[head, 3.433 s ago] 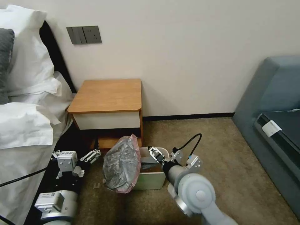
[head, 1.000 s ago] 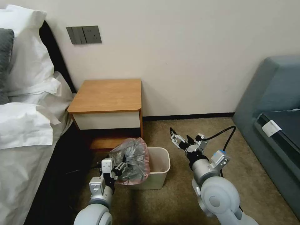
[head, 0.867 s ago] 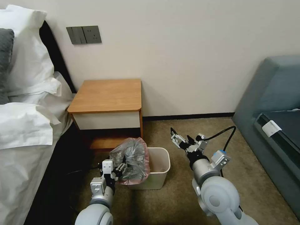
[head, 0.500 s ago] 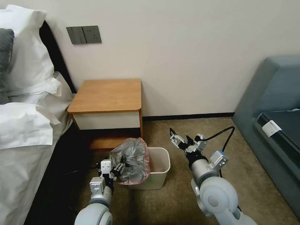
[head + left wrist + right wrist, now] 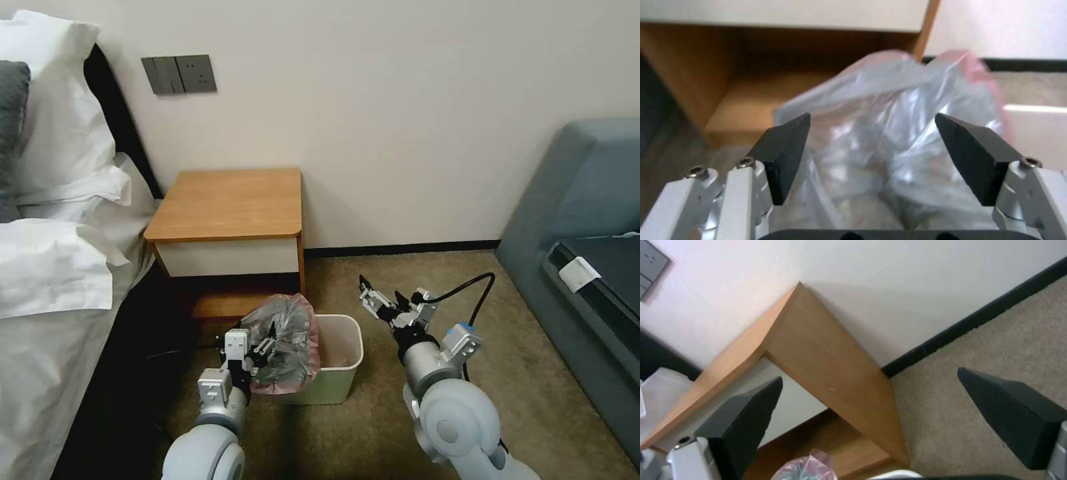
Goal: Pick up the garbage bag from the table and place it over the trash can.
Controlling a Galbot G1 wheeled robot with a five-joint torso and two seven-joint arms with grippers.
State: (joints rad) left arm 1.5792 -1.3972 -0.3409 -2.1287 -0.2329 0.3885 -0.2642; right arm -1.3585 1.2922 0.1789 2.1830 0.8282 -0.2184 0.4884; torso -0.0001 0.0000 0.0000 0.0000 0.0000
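Note:
The garbage bag (image 5: 285, 341) is a crumpled grey film with a pink edge, bunched over the left end of the cream trash can (image 5: 340, 373) on the carpet. My left gripper (image 5: 257, 348) is open right at the bag's left side. In the left wrist view the bag (image 5: 907, 156) lies between and beyond the spread fingers of the left gripper (image 5: 871, 118). My right gripper (image 5: 381, 304) hovers open above the carpet, right of the can, holding nothing. The table (image 5: 230, 203) stands behind the can with a bare top. The right wrist view looks past the right gripper (image 5: 870, 376) at the table (image 5: 826, 363).
A bed with white linen (image 5: 53, 267) runs along the left, close to my left arm. A grey-blue sofa (image 5: 587, 267) stands at the right. The wall and black skirting (image 5: 400, 250) lie behind. Open carpet (image 5: 373, 427) lies between can and sofa.
Since 3.4 s ago the right gripper has left the can and moved right, and the left gripper has come up to the bag. In the last half second both edged slightly.

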